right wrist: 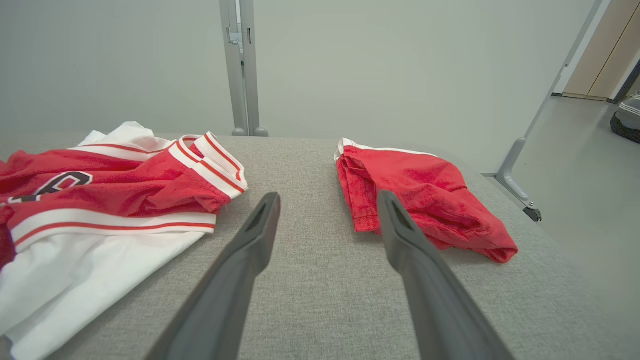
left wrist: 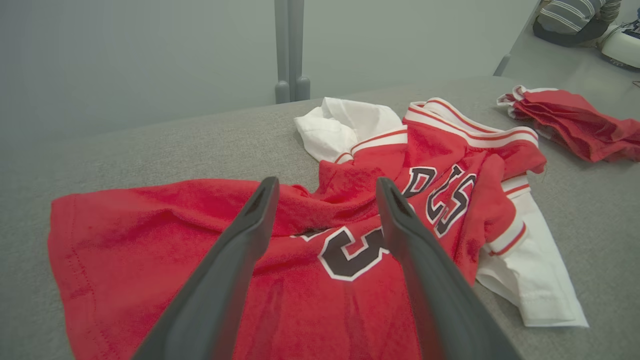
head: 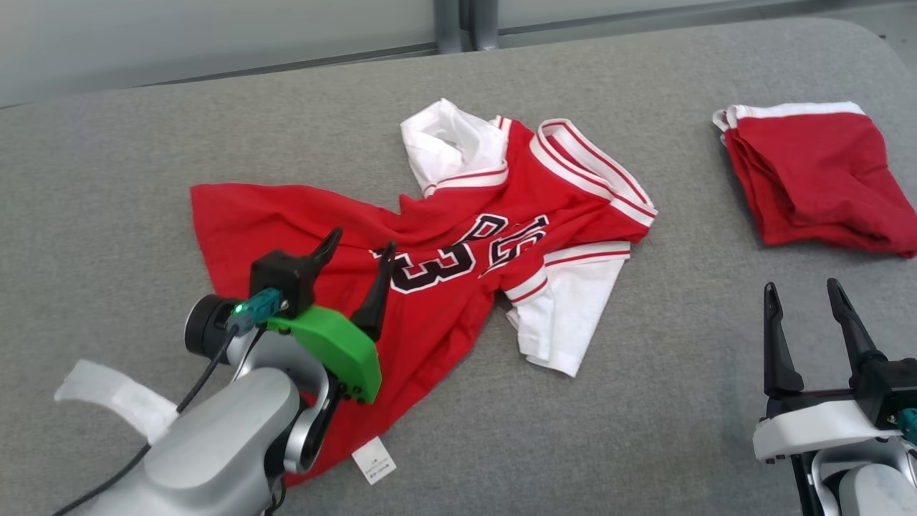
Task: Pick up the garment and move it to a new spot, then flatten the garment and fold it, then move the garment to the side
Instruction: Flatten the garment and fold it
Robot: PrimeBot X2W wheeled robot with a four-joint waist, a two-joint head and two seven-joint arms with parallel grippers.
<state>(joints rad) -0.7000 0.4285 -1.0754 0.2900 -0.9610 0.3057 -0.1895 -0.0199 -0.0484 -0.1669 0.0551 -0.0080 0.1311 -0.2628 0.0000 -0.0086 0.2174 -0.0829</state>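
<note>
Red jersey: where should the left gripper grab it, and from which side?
On the jersey, pinch the raised fold above the number, just ahead of the open left gripper, coming down from above. It stands proud of the table; the flat cloth around it offers no edge.

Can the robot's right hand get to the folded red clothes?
Probably yes: the right gripper is open, and only bare grey surface lies between it and the folded red garment.
</note>
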